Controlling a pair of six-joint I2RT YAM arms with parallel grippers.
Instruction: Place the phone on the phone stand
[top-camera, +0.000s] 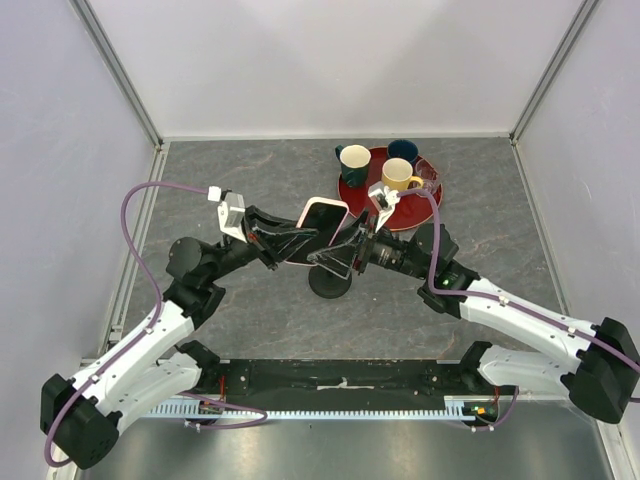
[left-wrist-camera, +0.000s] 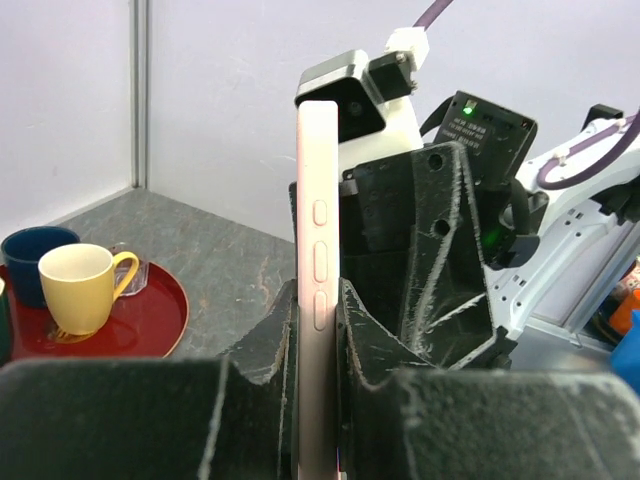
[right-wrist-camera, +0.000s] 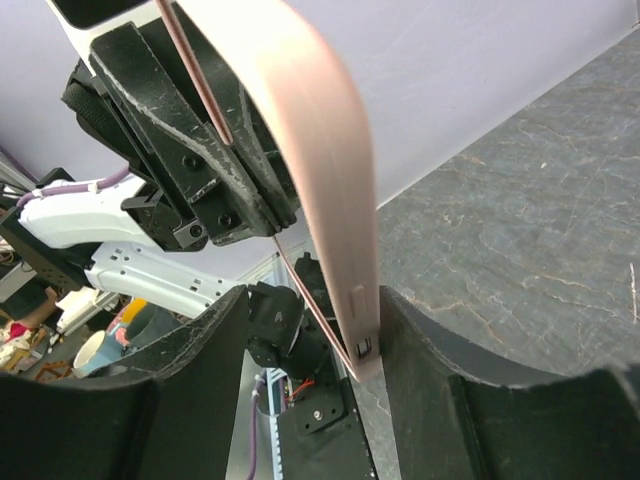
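Note:
The phone (top-camera: 322, 222), with a pale pink case, is held in the air on edge above the phone stand (top-camera: 330, 284), of which only the black round base shows. My left gripper (top-camera: 298, 243) is shut on the phone; the left wrist view shows both fingers pressed on its faces (left-wrist-camera: 318, 250). My right gripper (top-camera: 342, 250) meets it from the right. Its jaws stand apart around the phone's end (right-wrist-camera: 322, 150), which lies against one finger (right-wrist-camera: 420, 340), with a wide gap to the other. The stand's upright is hidden by the grippers.
A round red tray (top-camera: 347, 193) sits behind the right arm with a dark mug (top-camera: 354, 160), a yellow mug (top-camera: 398, 175) and a blue mug (top-camera: 403, 150). Walls close in the grey table at the back and on both sides.

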